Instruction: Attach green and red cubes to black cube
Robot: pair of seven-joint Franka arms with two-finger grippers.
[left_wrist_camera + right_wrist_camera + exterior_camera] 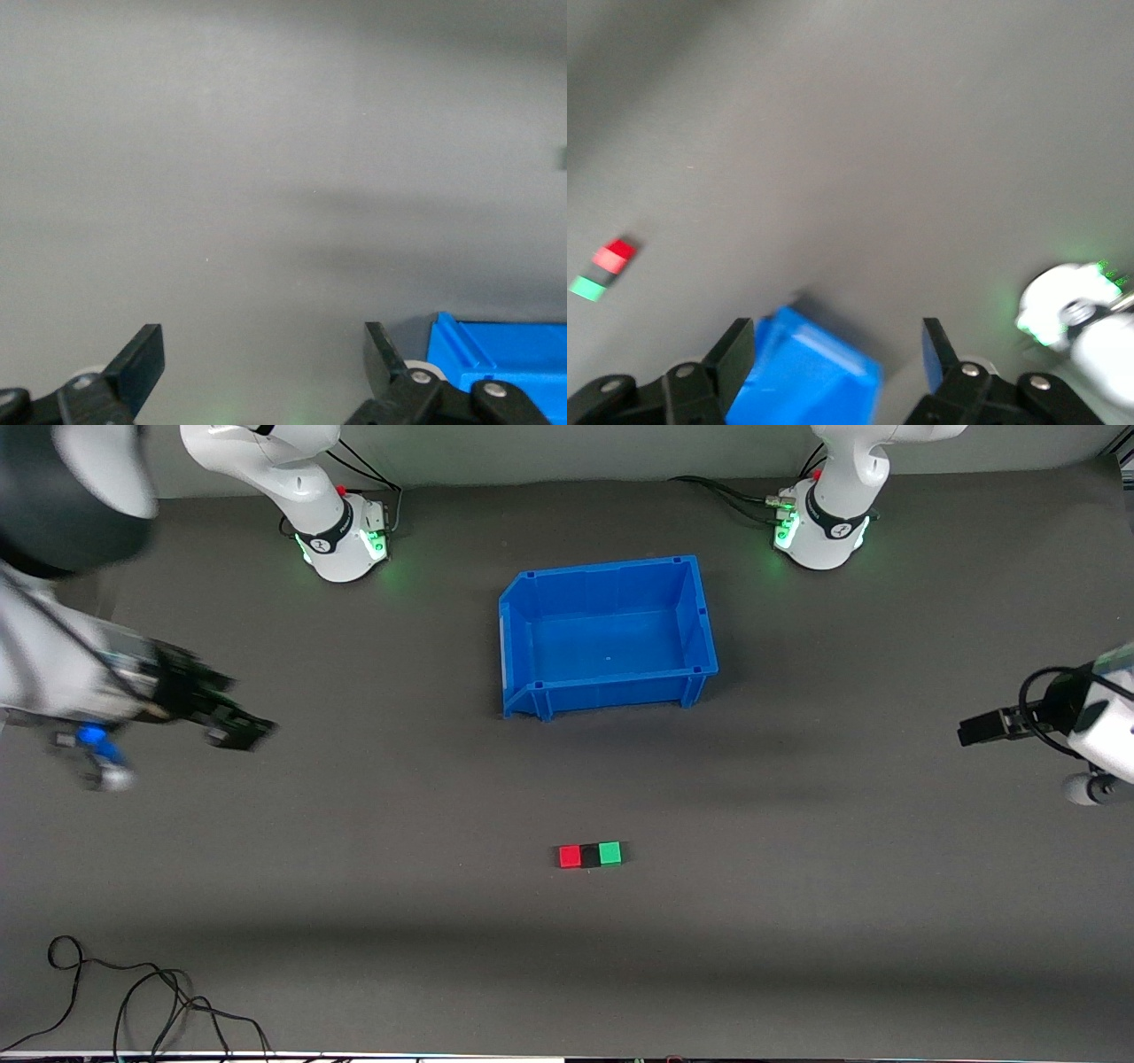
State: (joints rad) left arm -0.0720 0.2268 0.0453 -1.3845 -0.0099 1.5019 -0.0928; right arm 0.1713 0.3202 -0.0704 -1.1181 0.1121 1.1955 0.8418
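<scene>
Red cube, black cube and green cube touch in one row at lower centre, so joining looks done. Left hand at the right edge and right hand at the left edge are both open and empty, over bare bench.

- The grey table fills the frame.
- A blue bin sits at upper centre.
- The red cube, black cube and green cube touch in a row, lower centre.
- Black cables lie at the lower left corner.

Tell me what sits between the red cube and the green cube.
The black cube sits between the red cube and the green cube, touching both in one row; the front view shows it.
</scene>
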